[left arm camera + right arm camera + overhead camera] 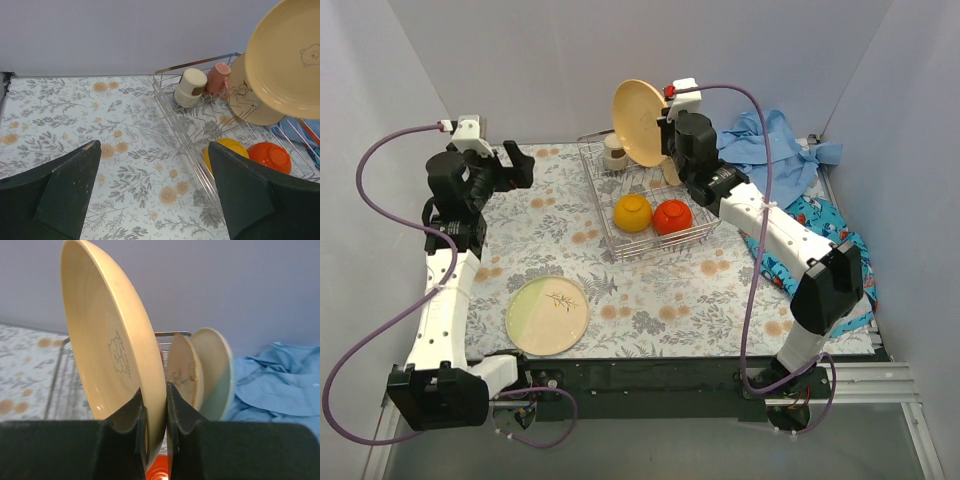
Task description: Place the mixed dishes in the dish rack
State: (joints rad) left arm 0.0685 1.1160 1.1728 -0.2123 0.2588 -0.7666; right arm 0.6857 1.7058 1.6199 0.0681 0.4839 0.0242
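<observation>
My right gripper (666, 133) (155, 388) is shut on the lower rim of a yellow-tan plate (639, 121) (112, 352) and holds it upright above the back of the silver wire dish rack (660, 246) (197, 64). Two plates (184, 369) (216, 371) stand in the rack just behind it. The rack also holds a yellow-orange bowl (633, 212), a red bowl (672, 217), a cream cup (190, 87) and a pink cup (218, 80). A cream floral plate (548, 315) lies flat on the table at the front left. My left gripper (523, 165) (152, 150) is open and empty, left of the rack.
Blue cloths (775, 150) (280, 385) are heaped at the right of the rack, with a patterned one (820, 235) under my right arm. The floral tablecloth (550, 225) lies between my left gripper and the rack. Walls close in the back and both sides.
</observation>
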